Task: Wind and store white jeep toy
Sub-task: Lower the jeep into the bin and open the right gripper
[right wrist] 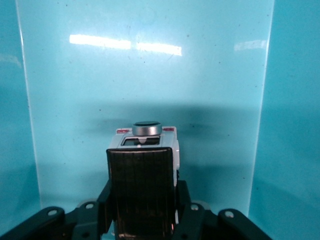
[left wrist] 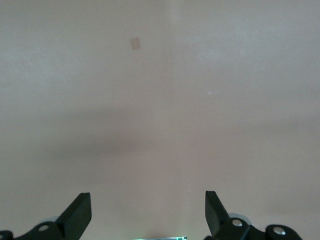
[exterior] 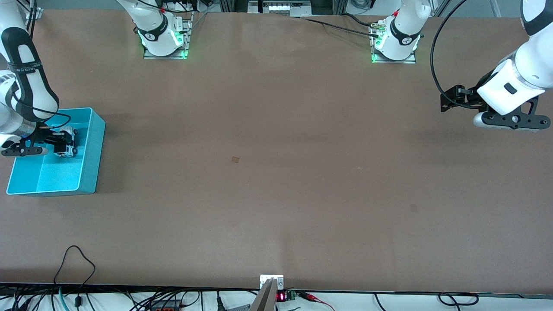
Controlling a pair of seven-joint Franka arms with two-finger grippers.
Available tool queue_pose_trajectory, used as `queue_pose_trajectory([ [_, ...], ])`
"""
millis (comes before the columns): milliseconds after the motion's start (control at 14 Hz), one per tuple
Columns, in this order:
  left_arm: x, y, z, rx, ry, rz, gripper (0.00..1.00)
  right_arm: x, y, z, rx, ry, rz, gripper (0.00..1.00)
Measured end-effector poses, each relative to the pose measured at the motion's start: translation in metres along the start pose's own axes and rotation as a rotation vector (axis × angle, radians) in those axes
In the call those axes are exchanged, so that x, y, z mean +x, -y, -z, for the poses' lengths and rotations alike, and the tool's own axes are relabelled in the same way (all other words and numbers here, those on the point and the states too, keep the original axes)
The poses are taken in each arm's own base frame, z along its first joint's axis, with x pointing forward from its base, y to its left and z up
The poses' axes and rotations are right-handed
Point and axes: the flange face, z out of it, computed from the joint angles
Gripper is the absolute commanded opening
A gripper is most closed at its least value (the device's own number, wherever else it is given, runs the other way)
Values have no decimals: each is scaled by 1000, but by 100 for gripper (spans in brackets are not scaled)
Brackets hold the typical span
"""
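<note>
While the right gripper (exterior: 65,142) clamps the white jeep toy (right wrist: 145,145) inside the turquoise bin (exterior: 93,147), the left gripper (left wrist: 148,215) waits, fingers spread wide, over the bare table (exterior: 276,172).

Wide brown table (exterior: 276,181), cables (exterior: 73,268) along its near edge

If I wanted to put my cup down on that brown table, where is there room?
Most of the table is bare, from the turquoise bin across to the left tool, which waits open over the other end. It is crowded only at the bin, where the right tool holds the white jeep toy.
</note>
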Motion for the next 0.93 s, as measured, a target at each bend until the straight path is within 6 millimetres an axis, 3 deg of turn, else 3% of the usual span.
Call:
queue_pose_trajectory([
  [72, 0, 0, 0, 0, 0, 0, 100, 1, 1, 2, -2, -5, 2, 68],
  [215, 0, 0, 0, 0, 0, 0, 100, 4, 2, 11, -7, -19, 7, 87],
  [502, 0, 0, 0, 0, 0, 0, 100, 14, 10, 41, -25, -64, 29, 100],
  [645, 0, -2, 1, 0, -2, -4, 100, 26, 27, 68, -33, -92, 65, 100],
  [932, 0, -7, 2, 1, -5, -13, 100, 46, 76, 146, -38, -131, 230, 100],
])
